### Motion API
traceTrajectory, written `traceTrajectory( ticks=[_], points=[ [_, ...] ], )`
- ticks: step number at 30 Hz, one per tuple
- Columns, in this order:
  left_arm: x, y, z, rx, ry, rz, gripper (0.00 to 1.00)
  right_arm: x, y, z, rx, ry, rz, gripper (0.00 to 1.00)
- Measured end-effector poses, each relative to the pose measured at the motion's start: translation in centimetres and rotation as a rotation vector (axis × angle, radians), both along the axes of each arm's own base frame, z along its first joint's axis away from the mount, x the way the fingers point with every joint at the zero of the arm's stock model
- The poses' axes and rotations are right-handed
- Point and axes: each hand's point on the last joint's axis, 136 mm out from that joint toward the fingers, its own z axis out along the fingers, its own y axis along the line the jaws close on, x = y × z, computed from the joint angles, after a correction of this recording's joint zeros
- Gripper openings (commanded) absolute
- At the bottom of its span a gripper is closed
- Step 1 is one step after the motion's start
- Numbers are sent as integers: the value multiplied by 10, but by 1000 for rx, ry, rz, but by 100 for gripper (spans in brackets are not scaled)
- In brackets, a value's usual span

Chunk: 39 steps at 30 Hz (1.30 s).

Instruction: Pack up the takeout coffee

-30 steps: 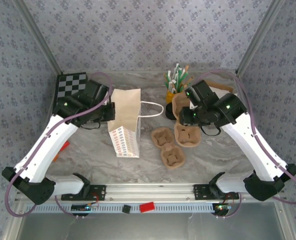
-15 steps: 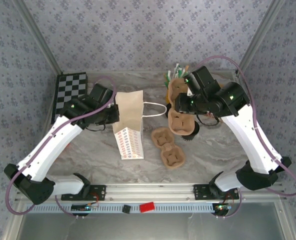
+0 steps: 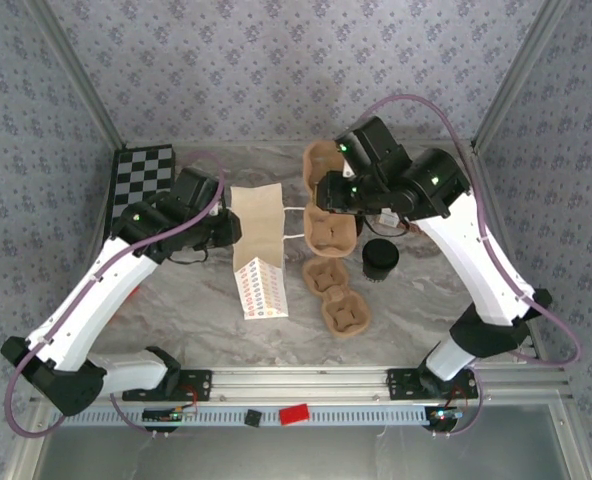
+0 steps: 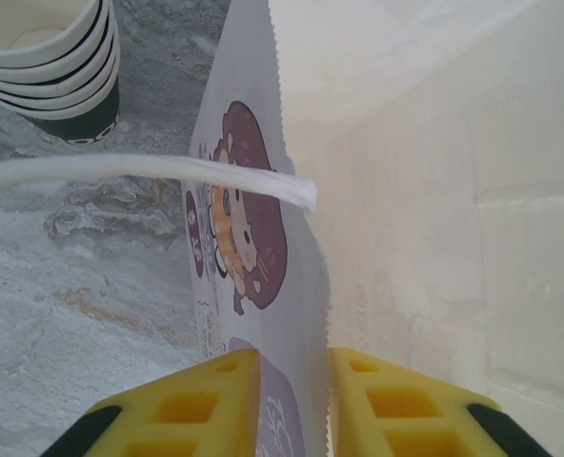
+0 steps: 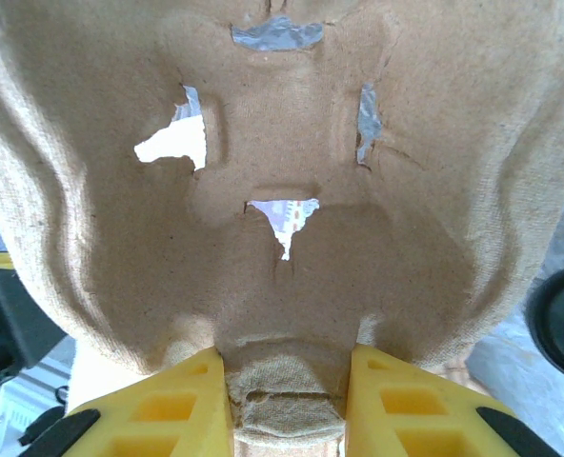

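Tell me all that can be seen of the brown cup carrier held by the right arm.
The brown cup carrier looks like moulded paper pulp, rough and matt, with rounded cup hollows and a few small torn holes. The right gripper has its jaws closed on the narrow bridge between two cup hollows and holds it up, tilted, beside the open top of the paper bag.

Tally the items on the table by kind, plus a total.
Paper bag: 1
Cup carriers: 2, raised carrier and resting carrier
Lidded black cup: 1
Stack of nested cups: 1
Total of these: 5
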Motion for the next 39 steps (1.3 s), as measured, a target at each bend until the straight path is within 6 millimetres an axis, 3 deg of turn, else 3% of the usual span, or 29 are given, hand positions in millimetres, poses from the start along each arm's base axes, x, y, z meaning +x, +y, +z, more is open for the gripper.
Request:
traceTrajectory(
  ticks=[9,22,27,39],
  points=[
    [-1,-4,1,-14,0,-19,5,2,47,10,69,-5,63,30],
    [3,-8,7,-69,-21,8,0,2,94,-5,127,49,62,29],
    [0,-8,12,-103,-30,22,0,9,102,-15,119,53,30,28],
    [0,-9,16,-155,-46,45,0,21,102,-23,65,-2,-45,27]
  ],
)
